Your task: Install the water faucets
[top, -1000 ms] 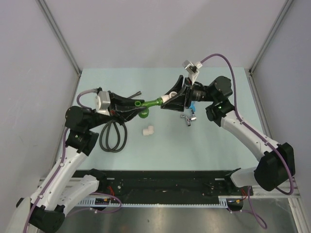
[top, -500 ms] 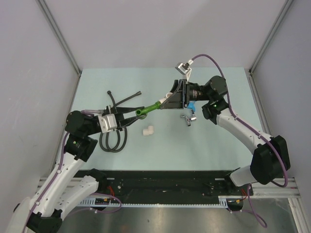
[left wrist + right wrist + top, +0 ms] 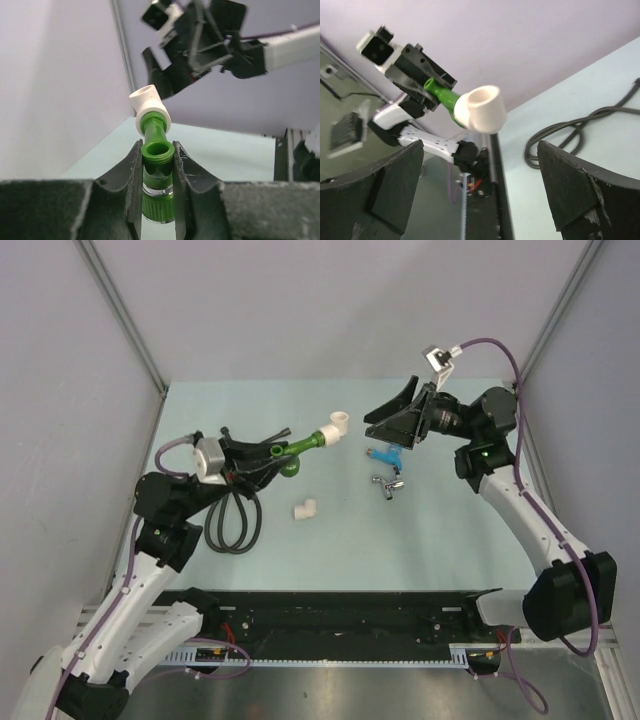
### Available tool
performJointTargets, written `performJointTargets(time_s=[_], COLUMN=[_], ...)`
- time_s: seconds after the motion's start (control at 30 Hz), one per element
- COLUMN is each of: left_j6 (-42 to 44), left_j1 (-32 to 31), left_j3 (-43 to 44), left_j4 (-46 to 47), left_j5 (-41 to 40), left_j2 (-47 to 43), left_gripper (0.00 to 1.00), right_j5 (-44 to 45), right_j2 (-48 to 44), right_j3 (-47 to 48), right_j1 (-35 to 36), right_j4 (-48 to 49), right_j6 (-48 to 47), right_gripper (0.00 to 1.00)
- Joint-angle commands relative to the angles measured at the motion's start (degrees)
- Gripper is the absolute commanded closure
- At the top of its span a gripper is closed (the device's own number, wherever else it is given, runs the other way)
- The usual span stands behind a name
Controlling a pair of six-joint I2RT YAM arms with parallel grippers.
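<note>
My left gripper (image 3: 285,453) is shut on the bright green faucet (image 3: 300,448), held above the table and pointing toward the right arm. A white elbow fitting (image 3: 336,427) sits on the faucet's far end. In the left wrist view the green faucet (image 3: 157,150) is pinched between both fingers, with the elbow (image 3: 149,102) beyond it. My right gripper (image 3: 388,412) hangs open, a short gap to the right of the elbow and touching nothing. Its wrist view shows the elbow (image 3: 482,109) and green faucet (image 3: 442,95) ahead of the spread jaws (image 3: 480,150). A blue faucet and a chrome faucet (image 3: 385,468) lie on the table under the right gripper.
A second white elbow fitting (image 3: 306,508) lies mid-table. A coiled black hose (image 3: 235,522) lies on the left below the left gripper, its ends running back toward the far side. Grey walls enclose the light green table (image 3: 440,540) on three sides.
The right gripper has opened, let go of the white elbow and drawn back to the right. The elbow stays on the green faucet, which the left gripper still holds.
</note>
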Motion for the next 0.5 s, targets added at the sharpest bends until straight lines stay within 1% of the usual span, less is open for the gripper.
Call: performJointTargets(time_s=[0.0, 0.03, 0.07, 0.1, 0.13, 0.17, 0.2, 0.23, 0.27, 0.3, 0.33, 0.4, 0.47], left_j6=[-19.69, -22.68, -28.37, -30.95, -33.32, -37.61, -39.48, -41.32, -45.00, -46.77, -48.36, -52.23, -55.83], left_j1=[0.21, 0.30, 0.21, 0.30, 0.30, 0.30, 0.38, 0.39, 0.39, 0.39, 0.39, 0.30, 0.38], left_j3=[-0.58, -0.58, -0.15, 0.29, 0.64, 1.08, 1.35, 1.70, 2.31, 2.84, 3.37, 5.21, 6.96], left_j4=[10.48, 10.84, 10.24, 9.27, 8.04, 8.03, 8.12, 8.38, 8.38, 8.12, 7.42, 6.89, 5.75], left_j5=[-12.00, -13.84, -15.51, -18.75, -19.65, -19.75, -19.23, -18.79, -18.43, -17.82, -17.38, -16.15, -13.78], left_j2=[2.23, 2.76, 3.20, 4.25, 4.69, 5.22, 6.53, 7.06, 7.68, 8.90, 9.61, 11.71, 13.13], left_gripper=[1.00, 1.00, 1.00, 1.00, 1.00, 1.00, 1.00, 1.00, 1.00, 1.00, 1.00, 1.00, 1.00], right_j5=[7.17, 9.21, 11.06, 14.90, 16.86, 18.70, 21.85, 23.19, 24.60, 27.31, 28.90, 33.02, 34.45], right_j2=[-6.96, -9.58, -10.82, -11.88, -13.11, -14.77, -15.57, -16.19, -17.07, -17.42, -17.69, -17.95, -17.69], right_j3=[2.49, 2.49, 2.49, 2.49, 2.49, 2.49, 2.49, 2.40, 2.49, 2.40, 2.40, 2.31, 2.14], right_j1=[-1.24, -1.15, -0.80, 0.16, 0.95, 1.65, 2.36, 4.19, 5.17, 6.31, 8.58, 10.88, 13.17], right_j4=[-11.75, -17.78, -20.45, -25.35, -27.58, -29.51, -32.58, -33.91, -34.88, -37.94, -38.93, -40.51, -40.87], right_j6=[-23.52, -28.36, -32.76, -42.72, -47.09, -52.09, -59.19, -63.09, -66.35, -69.34, -75.37, -79.72, -83.94], right_gripper=[0.00, 0.00, 0.00, 0.00, 0.00, 0.00, 0.00, 0.00, 0.00, 0.00, 0.00, 0.00, 0.00])
